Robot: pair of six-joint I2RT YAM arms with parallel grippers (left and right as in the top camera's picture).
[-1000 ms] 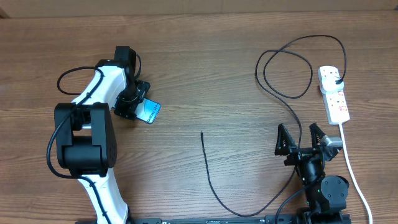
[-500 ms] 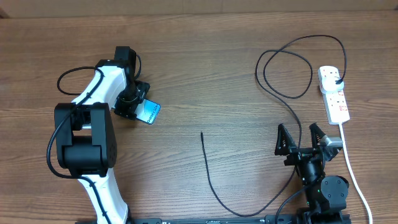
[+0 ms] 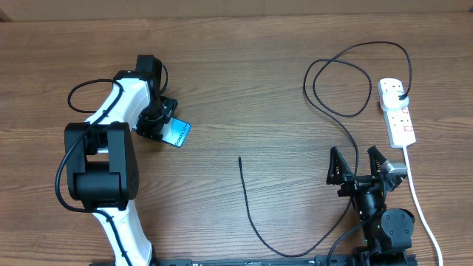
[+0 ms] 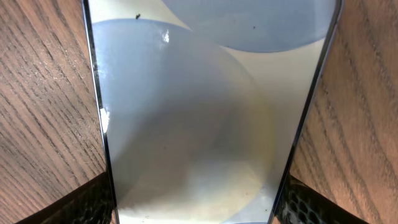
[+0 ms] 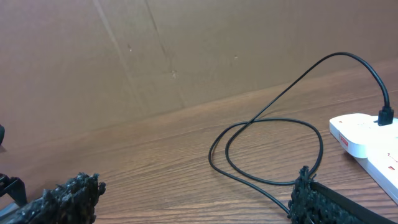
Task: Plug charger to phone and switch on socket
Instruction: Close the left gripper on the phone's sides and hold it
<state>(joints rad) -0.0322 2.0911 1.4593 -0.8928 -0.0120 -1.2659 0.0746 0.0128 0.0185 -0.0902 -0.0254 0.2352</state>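
Note:
The phone (image 3: 177,133) lies on the wooden table at the left, its blue screen lit. My left gripper (image 3: 164,127) is down over it. In the left wrist view the phone (image 4: 199,112) fills the frame, and the gripper (image 4: 196,202) is open, with a finger (image 4: 87,202) close beside each long edge; contact is not clear. The charger cable (image 3: 255,222) loops across the table, its connector tip (image 3: 240,159) lying loose at the centre. Its black plug (image 3: 401,97) sits in the white socket (image 3: 397,112). My right gripper (image 3: 360,164) stands open and empty above the cable (image 5: 273,124).
The socket's white cord (image 3: 417,199) runs down the right side to the table's front edge. The socket (image 5: 367,137) lies to the right of my right gripper (image 5: 196,186). A brown cardboard wall (image 5: 155,56) stands behind the table.

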